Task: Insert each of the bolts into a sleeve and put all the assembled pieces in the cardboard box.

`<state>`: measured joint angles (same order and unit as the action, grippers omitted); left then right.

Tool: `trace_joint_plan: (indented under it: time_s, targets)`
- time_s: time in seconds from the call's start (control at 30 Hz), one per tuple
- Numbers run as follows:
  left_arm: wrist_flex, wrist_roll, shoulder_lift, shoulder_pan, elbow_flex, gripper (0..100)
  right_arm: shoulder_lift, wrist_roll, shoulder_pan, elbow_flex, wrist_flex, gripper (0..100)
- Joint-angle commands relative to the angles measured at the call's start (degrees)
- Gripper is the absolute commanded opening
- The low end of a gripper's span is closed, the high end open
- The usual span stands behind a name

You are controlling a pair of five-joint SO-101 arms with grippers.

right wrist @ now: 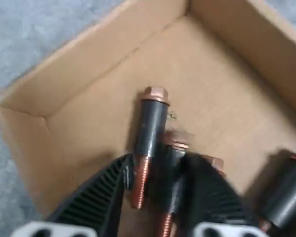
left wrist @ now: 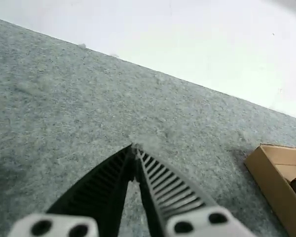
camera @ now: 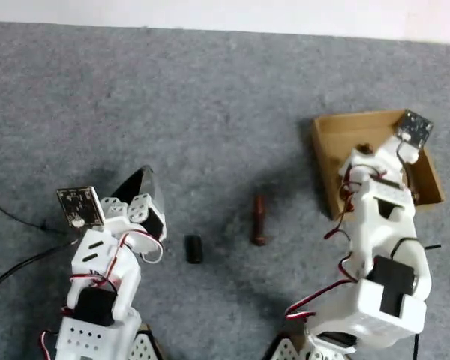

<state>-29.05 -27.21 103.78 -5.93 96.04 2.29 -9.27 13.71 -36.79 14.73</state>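
Right gripper: down inside the cardboard box, jaws parted and not clamped on anything I can make out.
Assembled pieces: several bolts already in their black sleeves lie on the box floor. Two sit in the gap between the right gripper's jaws, one more is partly hidden behind a jaw, and another lies off to the side.
Left gripper: clenched on nothing, tips meeting, raised well above the grey table left of its middle.
Loose sleeve: short and black, on the table near the left gripper, on the side toward the right arm, not touching it.
Loose bolt: copper-coloured, lying flat near the middle of the table, between the sleeve and the box, apart from both.
Box position: on the right side of the table, under the right arm.
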Motion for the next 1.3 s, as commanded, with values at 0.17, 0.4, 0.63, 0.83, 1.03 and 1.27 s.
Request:
trace_joint_plan:
  time_s: [0.17, 0.4, 0.63, 0.83, 1.03, 1.27]
  targets:
    - [1.1, 0.4, 0.7, 0.7, 1.1, 1, -12.8, 1.7, -8.5, -2.3, 3.7, 24.5]
    - [1.1, 0.4, 0.7, 0.7, 1.1, 1, -31.1, 1.8, -25.6, -15.7, 12.2, 24.5]
    - [2.4, 0.0, 1.0, 8.7, 0.8, 1, -42.2, 1.8, -33.5, -25.1, 16.3, 24.5]
    - [6.7, 0.0, 0.8, 16.1, 1.0, 1, -44.9, 1.8, -43.0, -26.8, 20.0, 24.5]
    - [6.9, 0.0, 0.9, 20.2, 0.9, 1, -44.8, 1.6, -55.3, -26.8, 20.1, 24.5]
    - [9.6, -0.1, 0.9, 27.6, 1.0, 1, -41.5, 1.3, -67.8, -26.7, 17.1, 24.5]
